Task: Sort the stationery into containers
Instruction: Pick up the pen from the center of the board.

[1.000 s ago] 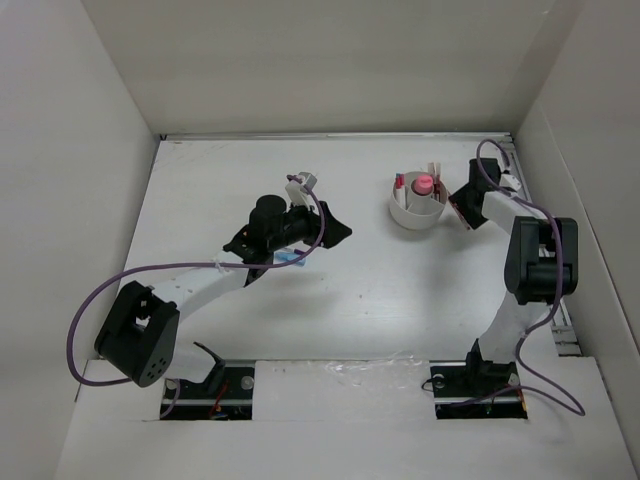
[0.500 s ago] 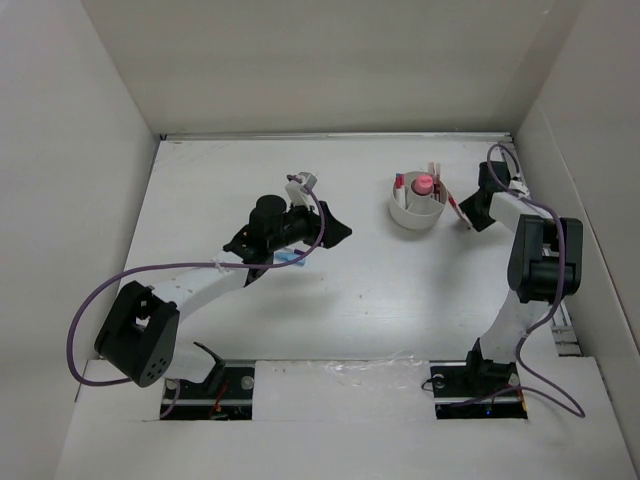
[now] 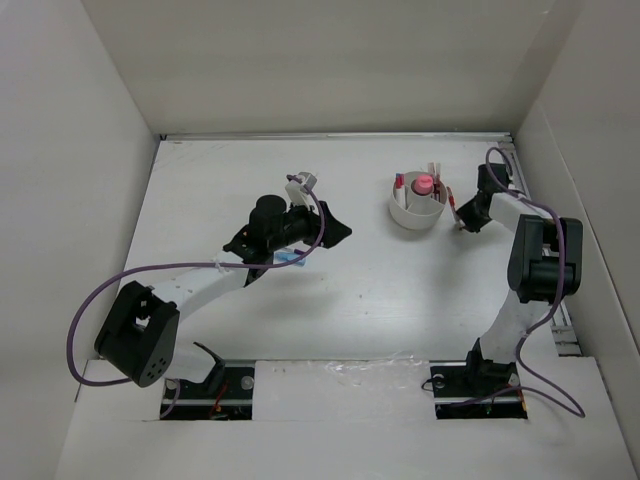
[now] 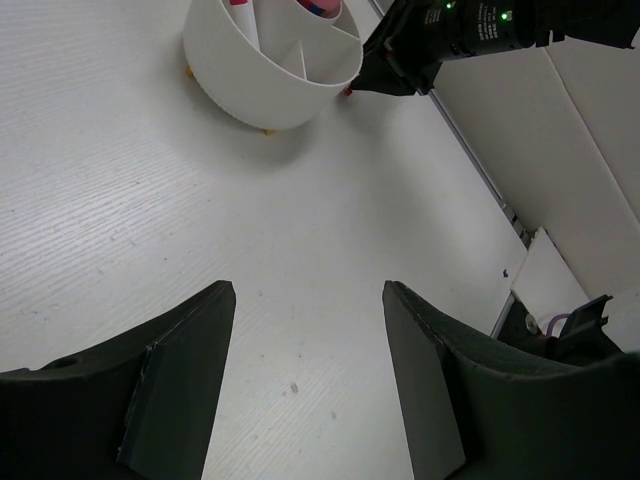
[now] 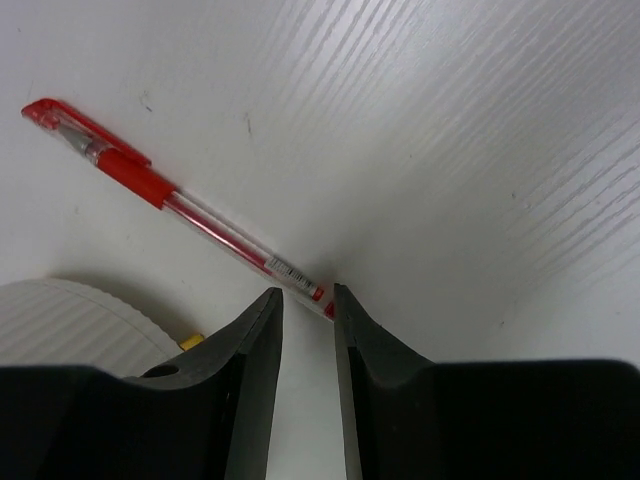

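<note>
Red pen (image 5: 200,215) lies flat on the desk (image 5: 450,150) just right of the white tub (image 5: 70,320), with its clear end between the jaws of the right gripper (image 5: 308,295). Those jaws are narrow now, drawn in from the wide spread of a second ago. A sliver of desk shows between the pen and one finger, so they are not yet clamped. The gripper has also edged slightly away from the tub's right wall. Inside the tub, a pink-capped piece (image 3: 423,183) and a red-capped marker (image 3: 399,183) stand in the compartments as before. Well left of the tub, the left gripper (image 4: 305,380) hangs over the desk with jaws wide and nothing between them, unmoved since the earlier frame. A small blue piece (image 3: 292,258) lies under that arm.
</note>
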Tool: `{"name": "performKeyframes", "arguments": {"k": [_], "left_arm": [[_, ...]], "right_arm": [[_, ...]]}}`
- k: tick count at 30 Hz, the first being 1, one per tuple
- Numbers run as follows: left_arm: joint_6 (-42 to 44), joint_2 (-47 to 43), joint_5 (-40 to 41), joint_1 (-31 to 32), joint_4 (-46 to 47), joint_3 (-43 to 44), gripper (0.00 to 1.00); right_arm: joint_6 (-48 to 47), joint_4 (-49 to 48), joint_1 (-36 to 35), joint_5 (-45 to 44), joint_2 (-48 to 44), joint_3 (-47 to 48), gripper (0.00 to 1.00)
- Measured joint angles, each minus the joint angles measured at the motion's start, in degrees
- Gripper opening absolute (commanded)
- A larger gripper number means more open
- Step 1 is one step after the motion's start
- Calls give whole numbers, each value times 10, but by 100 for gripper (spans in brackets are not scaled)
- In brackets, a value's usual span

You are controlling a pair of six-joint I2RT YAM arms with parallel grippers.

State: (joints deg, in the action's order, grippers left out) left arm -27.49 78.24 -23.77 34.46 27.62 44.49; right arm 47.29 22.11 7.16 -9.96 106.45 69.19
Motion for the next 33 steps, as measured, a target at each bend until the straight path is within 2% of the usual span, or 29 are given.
{"name": "performKeyframes", "arguments": {"k": [4, 5, 6, 11, 15, 19, 22, 25, 29, 32, 33], "left_arm": [[0, 0, 0, 0, 0, 0, 57], [0, 0, 0, 0, 0, 0, 57], [0, 0, 0, 0, 0, 0, 57], [0, 0, 0, 0, 0, -3, 57], [0, -1, 0, 0, 0, -8, 57], [0, -1, 0, 0, 0, -8, 57], [0, -2, 0, 0, 0, -8, 57], [0, -5, 0, 0, 0, -8, 57], [0, -7, 0, 0, 0, -8, 57], [0, -9, 0, 0, 0, -8, 57], [0, -9, 0, 0, 0, -8, 57]], "right_arm": [[-6, -4, 0, 38, -7, -22, 36], [-6, -4, 0, 45, -12, -28, 43], [-7, -4, 0, 52, -17, -32, 45], [-11, -3, -1, 63, -22, -35, 45], [-15, -3, -5, 60, -22, -35, 31], [-12, -3, -13, 54, -22, -35, 31], [-11, -3, -21, 50, -22, -36, 37], [-10, -2, -31, 39, -22, -36, 37], [-8, 2, -43, 7, -25, -36, 53], [-8, 4, -46, -9, -31, -36, 52], [-8, 4, -46, -12, -31, -35, 47]]}}
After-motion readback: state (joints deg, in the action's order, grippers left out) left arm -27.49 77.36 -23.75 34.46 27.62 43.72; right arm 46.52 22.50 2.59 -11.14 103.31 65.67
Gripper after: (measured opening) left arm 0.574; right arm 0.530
